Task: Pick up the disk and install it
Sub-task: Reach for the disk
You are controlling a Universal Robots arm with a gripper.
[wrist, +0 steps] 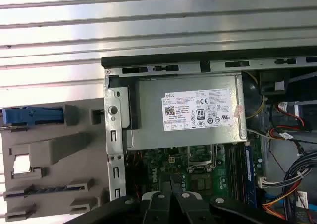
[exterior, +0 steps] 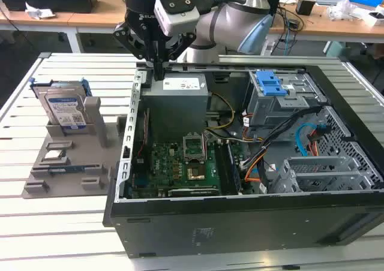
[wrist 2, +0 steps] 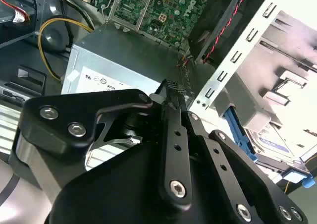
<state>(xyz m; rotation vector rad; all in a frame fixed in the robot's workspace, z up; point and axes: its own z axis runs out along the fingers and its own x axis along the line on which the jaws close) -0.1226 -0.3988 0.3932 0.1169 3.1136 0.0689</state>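
Disk (exterior: 63, 108): upright in holder (exterior: 99, 124); likely stiff, heavyish, shock-sensitive.
Hold: probably across its blue-framed edges.
Jaws: closed, empty, above power supply (exterior: 180, 103).

PC case (exterior: 240, 223) lies open on slatted table (exterior: 60, 235), taking the middle & the exterior view's right. Holder (exterior: 36, 187) sits on table just beside case, at the exterior view's left. Disk (exterior: 65, 110) stands upright in holder's far end. Inside case: PSU (exterior: 180, 94) in far corner nearest holder, mobo (exterior: 174, 163) in front of it, drive cage (exterior: 276, 97) at the exterior view's right of PSU, w/ cables (exterior: 264, 139) btwn cage & mobo. Bay rack (exterior: 324, 175) in near corner at the exterior view's right. Gripper (exterior: 158, 74) hangs over case's far wall at PSU's edge, well apart from disk. Arm (exterior: 240, 19) rises behind case; desks (exterior: 336, 22) behind that.
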